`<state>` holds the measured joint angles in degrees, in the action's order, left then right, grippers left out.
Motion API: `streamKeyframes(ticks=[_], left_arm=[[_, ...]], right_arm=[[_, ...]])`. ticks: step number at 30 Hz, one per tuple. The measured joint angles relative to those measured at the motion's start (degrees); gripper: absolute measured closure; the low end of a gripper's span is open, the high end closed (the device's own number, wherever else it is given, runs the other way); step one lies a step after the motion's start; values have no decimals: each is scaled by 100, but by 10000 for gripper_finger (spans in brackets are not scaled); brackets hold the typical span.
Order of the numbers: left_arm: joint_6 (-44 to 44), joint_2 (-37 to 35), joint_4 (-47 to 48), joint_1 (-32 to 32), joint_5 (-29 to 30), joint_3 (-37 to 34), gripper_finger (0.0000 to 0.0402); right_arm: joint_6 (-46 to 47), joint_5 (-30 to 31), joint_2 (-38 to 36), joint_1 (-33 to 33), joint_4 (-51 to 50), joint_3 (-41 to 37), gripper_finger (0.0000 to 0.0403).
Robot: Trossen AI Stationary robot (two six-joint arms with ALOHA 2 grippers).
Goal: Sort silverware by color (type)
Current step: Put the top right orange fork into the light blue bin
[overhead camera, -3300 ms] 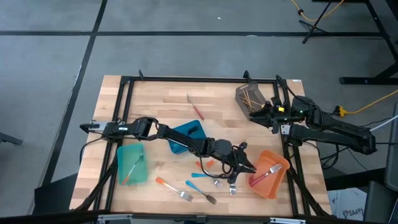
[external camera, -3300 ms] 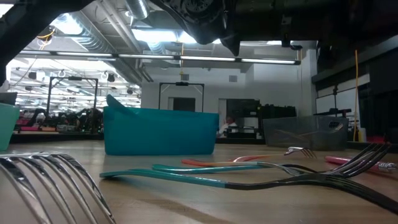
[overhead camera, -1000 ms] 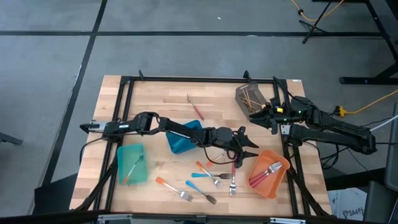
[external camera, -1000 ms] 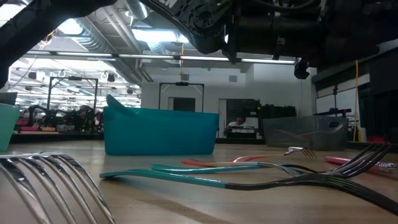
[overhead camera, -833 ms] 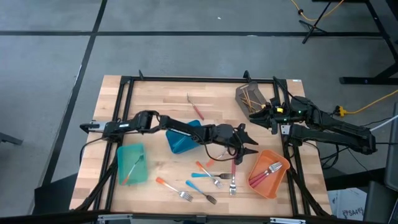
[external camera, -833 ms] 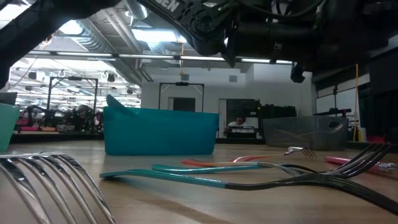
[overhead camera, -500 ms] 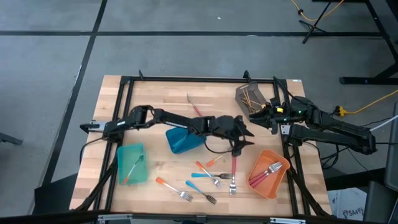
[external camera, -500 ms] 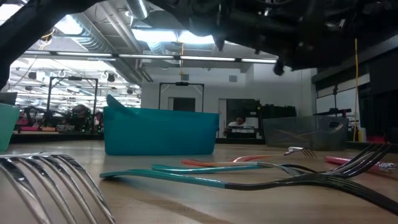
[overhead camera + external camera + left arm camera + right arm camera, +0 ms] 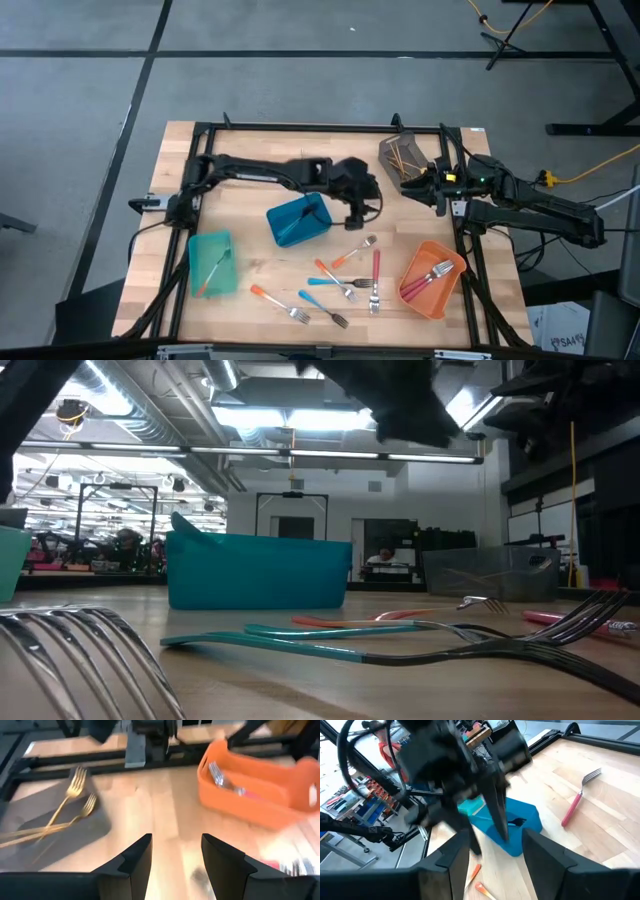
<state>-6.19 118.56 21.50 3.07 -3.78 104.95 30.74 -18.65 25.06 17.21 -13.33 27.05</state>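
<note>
At worktop centre, left gripper (image 9: 358,213) released, empty, between picks. Right gripper (image 9: 417,183) released, parked at two o'clock. Next I grab red fork (image 9: 375,279) for orange bin (image 9: 447,277).

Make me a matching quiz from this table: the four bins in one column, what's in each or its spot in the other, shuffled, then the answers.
Things:
1. orange bin
2. grey bin
3. teal bin
4. blue bin

Places or contents:
A. holds gold forks, far right of the table
B. holds one orange-handled fork, near left
C. holds pink-handled forks, near right
D. mid-table, beside the left gripper

Pairs: 1-C, 2-A, 3-B, 4-D
</note>
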Motion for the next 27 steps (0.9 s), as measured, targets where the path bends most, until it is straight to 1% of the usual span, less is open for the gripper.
streamKeyframes(ticks=[4,8,10,15,18,22,27], left_arm=[[-60,-502,787,123,151,2,237],[-60,-982,1334,275,596,0,237],[-60,-1249,1458,351,806,2,237],[68,-1910,2378,470,1075,-84,237],[321,-2407,2397,467,1124,-610,237],[770,-3129,2324,377,1203,-1723,237],[1307,-3776,1703,110,1189,-3173,237]], right_arm=[[-92,4,177,0,104,2,233],[-189,1,522,0,486,2,233],[-265,-106,729,0,774,2,233],[-284,-412,1332,-134,1410,0,233],[-436,-411,1705,-444,1792,-1,233],[-503,-387,2255,-1027,2433,-2,233],[-843,-72,2963,-1792,3020,7,233]])
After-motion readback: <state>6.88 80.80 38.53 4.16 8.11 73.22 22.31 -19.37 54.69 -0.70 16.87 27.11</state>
